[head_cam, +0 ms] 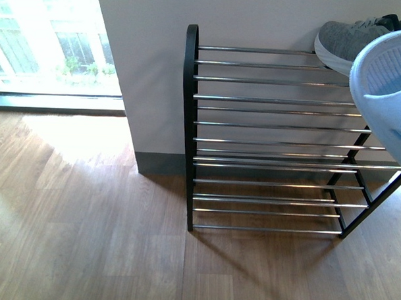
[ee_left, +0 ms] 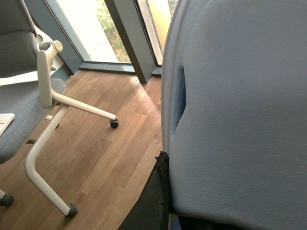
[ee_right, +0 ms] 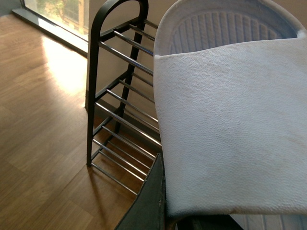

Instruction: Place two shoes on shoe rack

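While each wrist view is nearly filled by a pale blue slide, the jaws themselves barely show: only a dark edge of the left gripper (ee_left: 160, 201) under the left slide (ee_left: 235, 110) and a dark edge of the right gripper (ee_right: 153, 201) under the right slide (ee_right: 230, 124), so each arm seems to be carrying a slide, with both pairs of jaws shut, though I cannot tell how much strap or sole they pinch. The shoe rack (head_cam: 188, 123) stands against the wall, beyond and below the right jaws, with a grey sneaker (head_cam: 352, 43) already on its top tier at the far end. The risks, as I judge them: a shallow, unseen grip could let a slide twist or drop to the wooden floor (head_cam: 85, 238); the slide at the edge of the front view could knock the sneaker off; and set down carelessly, a slide could tip between the chrome rods. The second sneaker is out of view, and the rack's right end is cut off.
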Tool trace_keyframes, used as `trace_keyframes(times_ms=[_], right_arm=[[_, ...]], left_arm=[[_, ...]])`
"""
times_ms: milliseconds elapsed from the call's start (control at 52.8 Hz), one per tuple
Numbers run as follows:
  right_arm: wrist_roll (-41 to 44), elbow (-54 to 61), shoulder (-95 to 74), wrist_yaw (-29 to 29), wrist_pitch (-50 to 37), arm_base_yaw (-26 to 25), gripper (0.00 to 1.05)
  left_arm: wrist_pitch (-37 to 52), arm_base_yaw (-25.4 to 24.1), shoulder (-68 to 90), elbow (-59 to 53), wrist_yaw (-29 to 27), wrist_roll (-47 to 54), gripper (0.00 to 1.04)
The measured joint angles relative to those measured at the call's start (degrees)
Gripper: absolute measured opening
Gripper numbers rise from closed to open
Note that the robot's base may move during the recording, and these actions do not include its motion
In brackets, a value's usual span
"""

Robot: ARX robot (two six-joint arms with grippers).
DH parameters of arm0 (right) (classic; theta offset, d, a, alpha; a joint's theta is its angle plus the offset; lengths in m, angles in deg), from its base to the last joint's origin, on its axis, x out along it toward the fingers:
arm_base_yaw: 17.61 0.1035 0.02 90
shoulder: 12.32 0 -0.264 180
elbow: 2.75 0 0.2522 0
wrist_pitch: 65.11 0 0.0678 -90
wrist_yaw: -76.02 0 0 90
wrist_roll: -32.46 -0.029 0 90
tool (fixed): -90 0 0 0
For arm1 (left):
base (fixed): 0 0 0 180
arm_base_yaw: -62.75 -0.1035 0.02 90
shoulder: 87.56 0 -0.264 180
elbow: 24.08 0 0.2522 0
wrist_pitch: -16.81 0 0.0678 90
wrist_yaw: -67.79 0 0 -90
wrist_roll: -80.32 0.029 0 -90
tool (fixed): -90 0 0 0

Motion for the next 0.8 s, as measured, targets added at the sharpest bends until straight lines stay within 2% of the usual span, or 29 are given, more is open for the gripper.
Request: trace_keyframes(times_ms=[227, 265, 322, 360, 531, 796], right_arm=[[0.0, 0.0, -0.1, 0.0, 0.0, 0.0, 0.02], [-1.0, 0.1, -0.7, 0.7, -1.6, 0.2, 0.02], [-5.9, 0.2, -3.0, 3.9, -9.0, 1.1, 0.02], [-8.0, -0.3, -2.9, 4.7, -9.1, 1.6, 0.02], [-15.0, -8.8, -3.3, 8.7, 1.8, 5.8, 0.02], [-17.6, -26.4, -12.9, 14.6, 12.4, 9.9, 0.02]], left_arm=[[0.0, 0.0, 0.1, 0.0, 0.1, 0.0, 0.02], [0.0, 0.0, 0.1, 0.0, 0.0, 0.0, 0.02], [0.0, 0.0, 0.1, 0.0, 0.0, 0.0, 0.02], [0.0, 0.0, 0.1, 0.0, 0.1, 0.0, 0.02], [0.0, 0.0, 0.1, 0.0, 0.0, 0.0, 0.02], [0.0, 0.0, 0.1, 0.0, 0.0, 0.0, 0.02]])
